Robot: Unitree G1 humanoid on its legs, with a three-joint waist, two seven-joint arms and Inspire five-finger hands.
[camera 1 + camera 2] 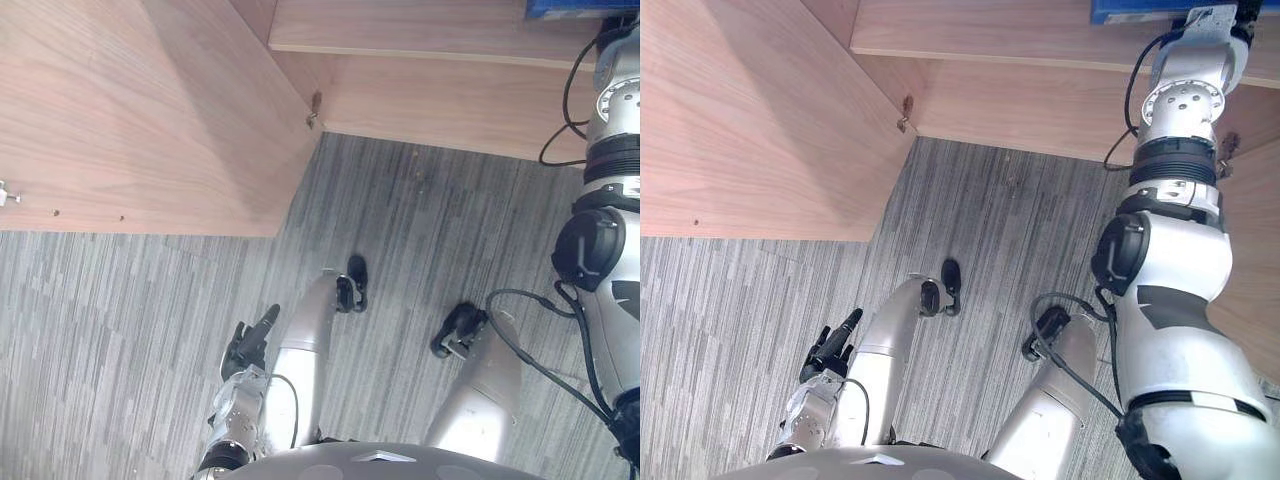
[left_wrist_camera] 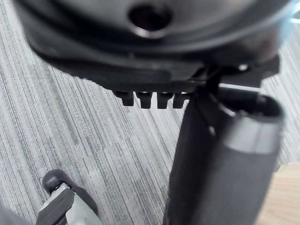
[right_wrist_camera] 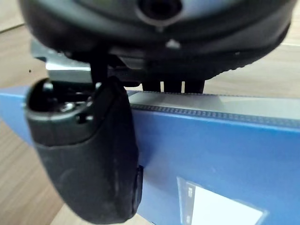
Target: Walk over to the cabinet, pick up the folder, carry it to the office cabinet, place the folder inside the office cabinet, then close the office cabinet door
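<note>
The blue folder [image 3: 225, 154] with a white label lies on a wooden shelf [image 1: 980, 35] of the office cabinet; one corner of it [image 1: 1140, 10] shows at the far edge of the right eye view. My right arm reaches up to it. In the right wrist view, my right hand [image 3: 89, 154] has its thumb laid on the folder's blue face and its fingers [image 3: 171, 86] curled over the far edge. My left hand [image 1: 250, 345] hangs low beside my body with its fingers relaxed, holding nothing.
The cabinet's door [image 1: 130, 110] stands open on my left, its hinge [image 1: 314, 108] at the corner. Below the shelf is the cabinet's wooden bottom board [image 1: 430, 100]. Grey striped carpet [image 1: 100, 330] covers the floor.
</note>
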